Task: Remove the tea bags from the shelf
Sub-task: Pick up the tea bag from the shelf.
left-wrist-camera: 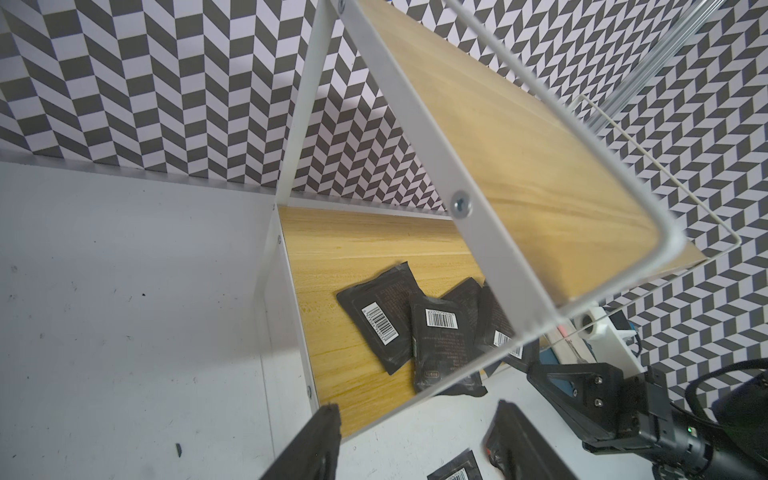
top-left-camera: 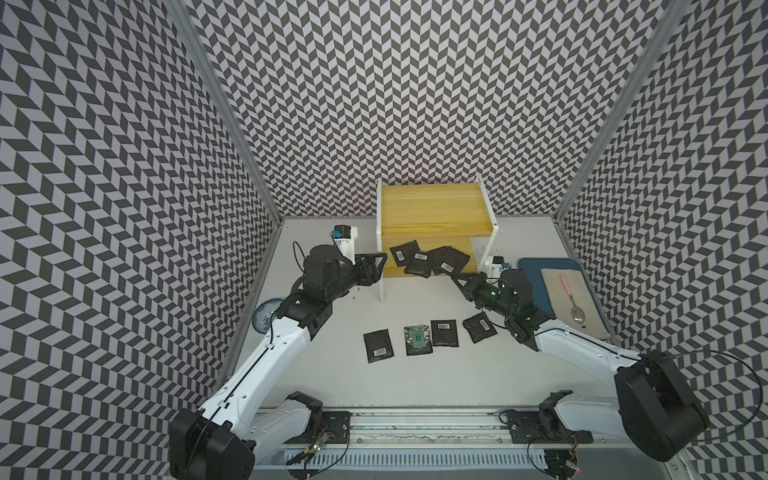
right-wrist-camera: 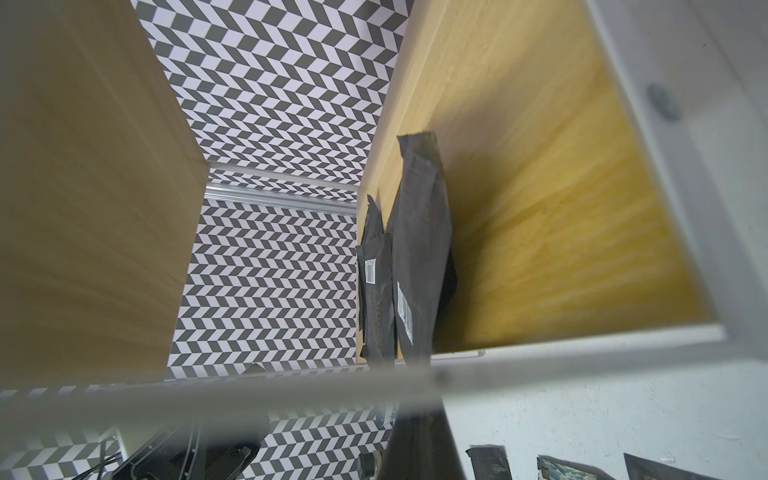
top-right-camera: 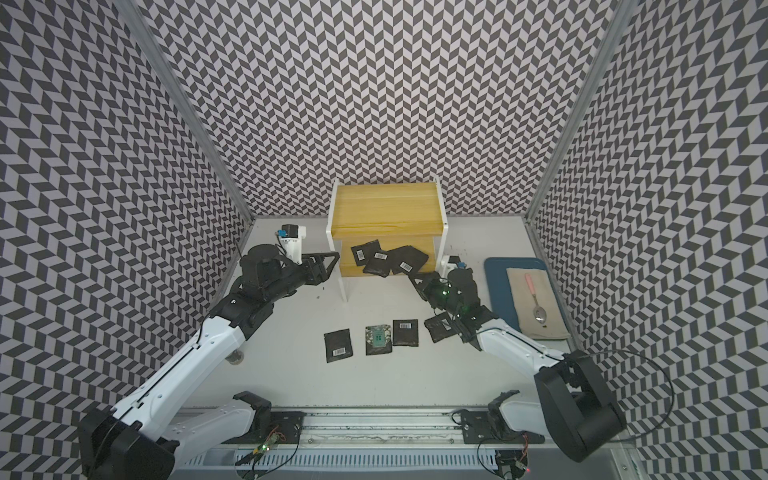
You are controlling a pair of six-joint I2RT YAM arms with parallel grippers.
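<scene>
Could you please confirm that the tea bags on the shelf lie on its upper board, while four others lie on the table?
Not quite: the tea bags on the shelf lie on its lower board, not the upper one, as both top views show. Four others do lie on the table.

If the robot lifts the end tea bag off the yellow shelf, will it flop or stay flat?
It would probably bend a bit: the tea bag looks thin and soft, with crinkly edges. It is likely light, lying propped on other bags on the shelf. It might slip, since the right pincer seems to pinch only its edge.
</scene>
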